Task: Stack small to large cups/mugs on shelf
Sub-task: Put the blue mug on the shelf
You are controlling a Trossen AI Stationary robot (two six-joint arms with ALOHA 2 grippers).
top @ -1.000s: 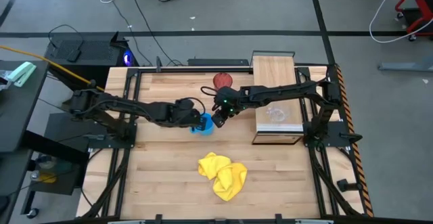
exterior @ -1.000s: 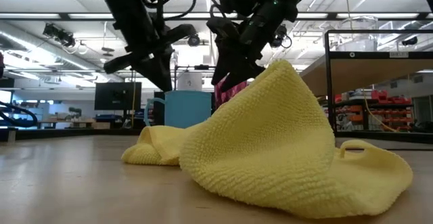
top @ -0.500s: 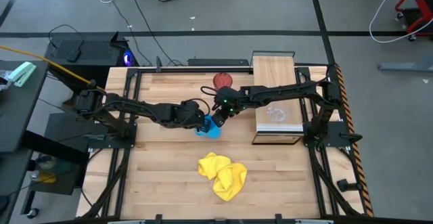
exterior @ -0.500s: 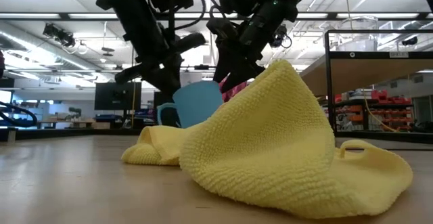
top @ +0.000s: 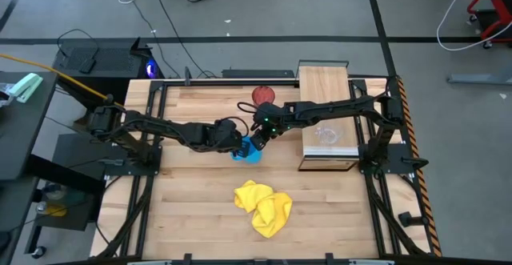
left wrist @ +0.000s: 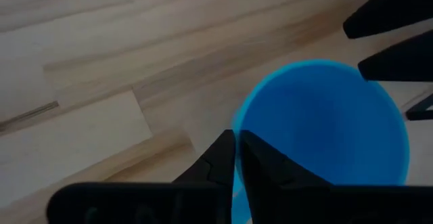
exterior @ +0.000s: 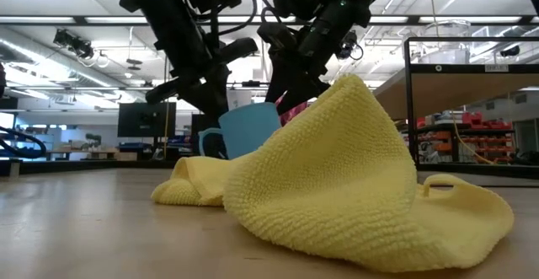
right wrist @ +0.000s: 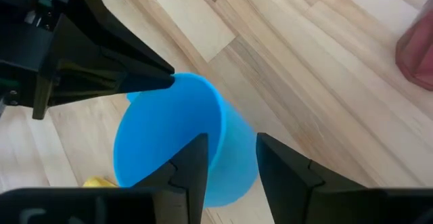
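Pinching the tilted blue mug's [top: 250,152] rim between nearly closed fingers, the left gripper [top: 237,142] holds it mid-table; the right gripper [top: 260,141], fingers parted, straddles the opposite rim.

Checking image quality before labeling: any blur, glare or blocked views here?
Left wrist view: blue mug soft, close to the lens. Low view: yellow cloth hides most of the table behind it; ceiling lights bright. High view: clear cup faint on the shelf.
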